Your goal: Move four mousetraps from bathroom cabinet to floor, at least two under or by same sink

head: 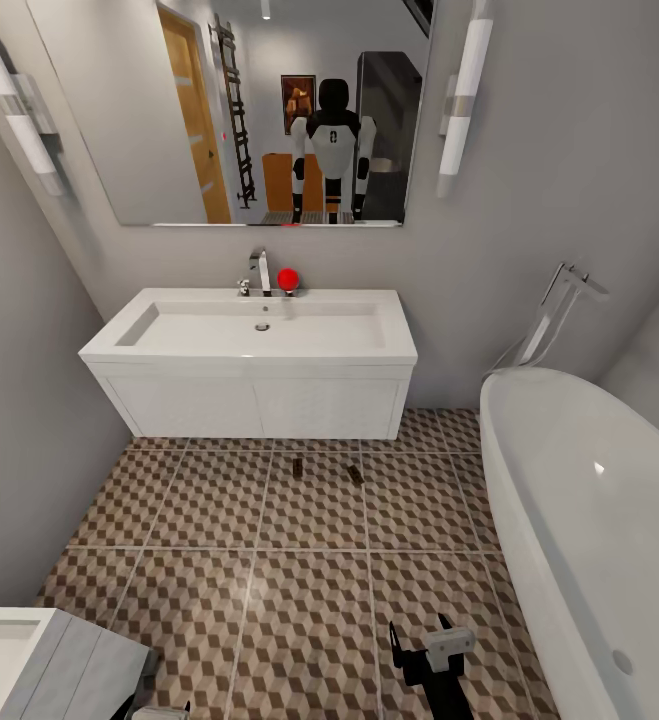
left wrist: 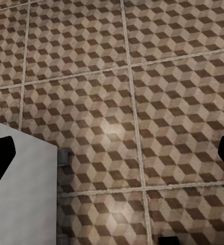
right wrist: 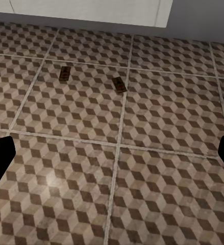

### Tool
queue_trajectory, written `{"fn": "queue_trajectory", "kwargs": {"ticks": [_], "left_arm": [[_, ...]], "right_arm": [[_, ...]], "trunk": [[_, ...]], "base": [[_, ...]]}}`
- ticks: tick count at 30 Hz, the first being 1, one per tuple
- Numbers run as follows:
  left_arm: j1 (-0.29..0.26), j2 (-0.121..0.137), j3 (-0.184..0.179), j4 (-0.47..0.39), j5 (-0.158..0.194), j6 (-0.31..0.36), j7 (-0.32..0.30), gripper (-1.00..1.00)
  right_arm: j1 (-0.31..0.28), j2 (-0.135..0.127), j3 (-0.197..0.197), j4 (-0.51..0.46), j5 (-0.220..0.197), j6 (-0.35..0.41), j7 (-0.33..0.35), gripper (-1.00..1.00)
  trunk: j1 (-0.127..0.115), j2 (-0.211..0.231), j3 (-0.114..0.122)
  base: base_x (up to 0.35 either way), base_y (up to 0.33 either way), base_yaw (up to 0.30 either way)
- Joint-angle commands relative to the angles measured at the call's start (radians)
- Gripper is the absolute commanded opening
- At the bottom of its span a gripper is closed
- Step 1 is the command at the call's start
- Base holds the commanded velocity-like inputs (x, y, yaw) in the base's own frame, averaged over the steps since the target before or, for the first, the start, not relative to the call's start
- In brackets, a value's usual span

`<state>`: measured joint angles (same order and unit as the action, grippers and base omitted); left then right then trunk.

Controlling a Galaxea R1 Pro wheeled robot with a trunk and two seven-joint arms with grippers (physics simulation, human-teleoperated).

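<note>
Two mousetraps lie on the cube-patterned bathroom floor (head: 269, 600) just in front of the white vanity, one (head: 297, 466) left of the other (head: 355, 474). The right wrist view shows the same pair as small brown slabs (right wrist: 65, 73) (right wrist: 120, 84), well ahead of my open, empty right gripper (right wrist: 112, 158). That gripper (head: 424, 645) hangs low over the tiles, about two tiles back from the traps. My left gripper (left wrist: 112, 158) is open over bare tiles beside a white unit's corner. The bathroom sink (head: 259, 325) with its chrome tap sits against the wall. The cabinet is in view.
A white oval bathtub (head: 589, 500) runs along the right side. A low white drawer unit (head: 39, 660) stands at the bottom left, close to my left arm. A red ball (head: 288, 279) sits by the tap. The mirror (head: 269, 110) reflects the robot.
</note>
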<state>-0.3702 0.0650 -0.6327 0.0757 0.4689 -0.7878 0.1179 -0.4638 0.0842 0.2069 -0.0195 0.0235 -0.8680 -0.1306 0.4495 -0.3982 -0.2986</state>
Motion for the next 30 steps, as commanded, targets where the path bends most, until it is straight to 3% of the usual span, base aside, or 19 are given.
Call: {"fn": "queue_trajectory", "kwargs": {"ticks": [1, 30], "left_arm": [[-0.001, -0.001, -0.009, 0.003, 0.0, -0.004, 0.006, 1.0], [-0.001, -0.001, -0.009, 0.003, 0.0, -0.004, 0.006, 1.0]], "right_arm": [[-0.001, 0.0, 0.008, 0.001, 0.003, -0.002, -0.01, 1.0], [-0.001, 0.0, 0.008, 0.001, 0.003, -0.002, -0.01, 1.0]], "trunk": [[0.001, -0.002, -0.002], [0.001, -0.002, -0.002]], "base": [[0.0, 0.0, 0.0], [0.0, 0.0, 0.0]]}}
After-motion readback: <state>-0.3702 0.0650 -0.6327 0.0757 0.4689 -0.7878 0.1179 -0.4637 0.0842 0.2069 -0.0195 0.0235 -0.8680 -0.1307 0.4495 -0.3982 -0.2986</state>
